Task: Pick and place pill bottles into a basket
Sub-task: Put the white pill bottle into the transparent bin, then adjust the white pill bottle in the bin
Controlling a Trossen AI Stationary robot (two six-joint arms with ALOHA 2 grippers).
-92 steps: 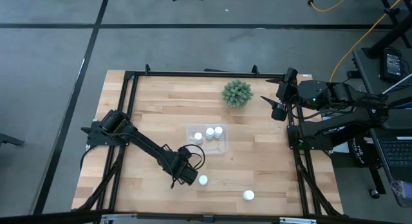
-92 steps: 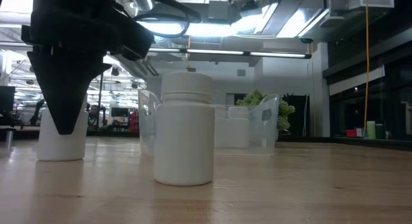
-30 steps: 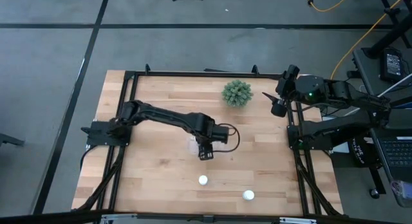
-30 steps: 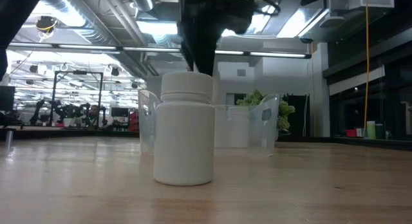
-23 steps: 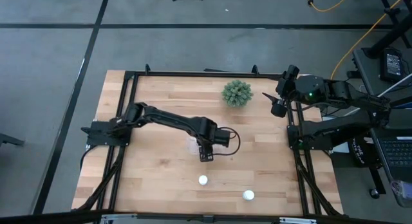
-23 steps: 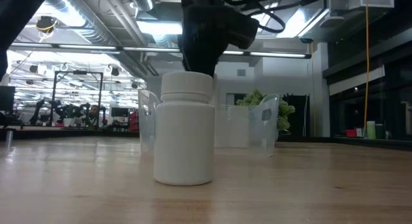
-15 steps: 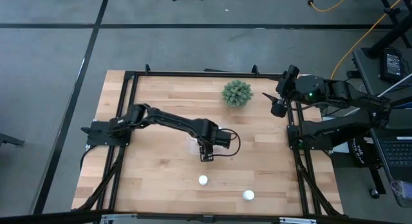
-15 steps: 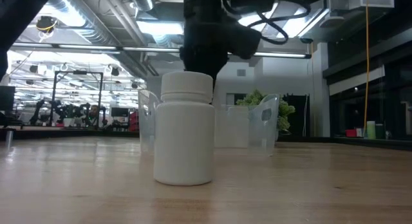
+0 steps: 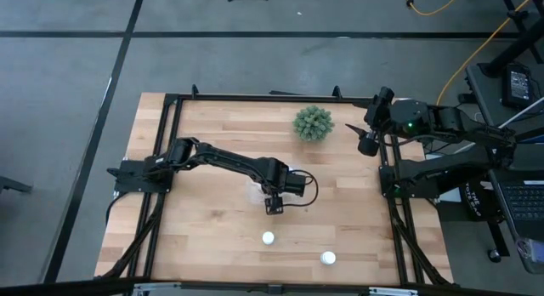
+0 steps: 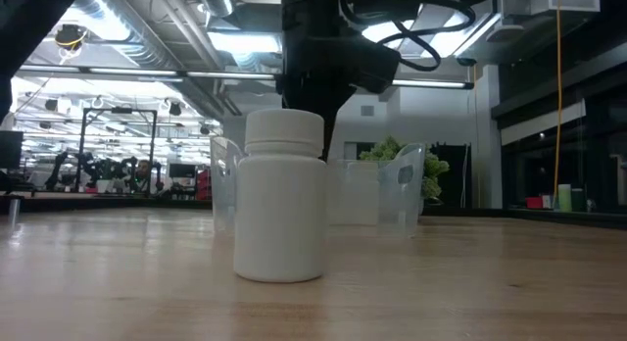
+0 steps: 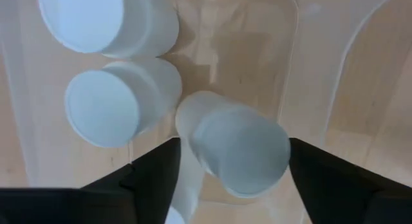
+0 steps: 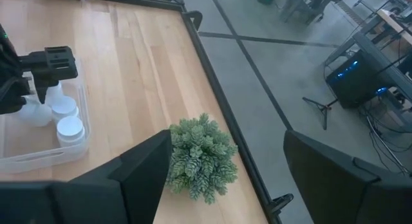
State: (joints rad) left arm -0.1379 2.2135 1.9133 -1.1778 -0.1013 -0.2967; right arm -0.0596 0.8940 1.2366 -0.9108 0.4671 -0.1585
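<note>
basket: four bottles, one between parted left gripper fingers | two bottles outside | right gripper open beside plant

Overhead camera: looks straight down on the whole wooden surface, both arms and the surrounding floor, from well above. Low camera: sits at surface height, facing level across the surface into the room, very near one pill bottle, with the basket and the plant behind it. Left wrist camera: points down into the basket at very close range, onto bottles; right wrist camera: looks from the surface's far edge over the plant and basket, a part shared with the overhead and low views.
</note>
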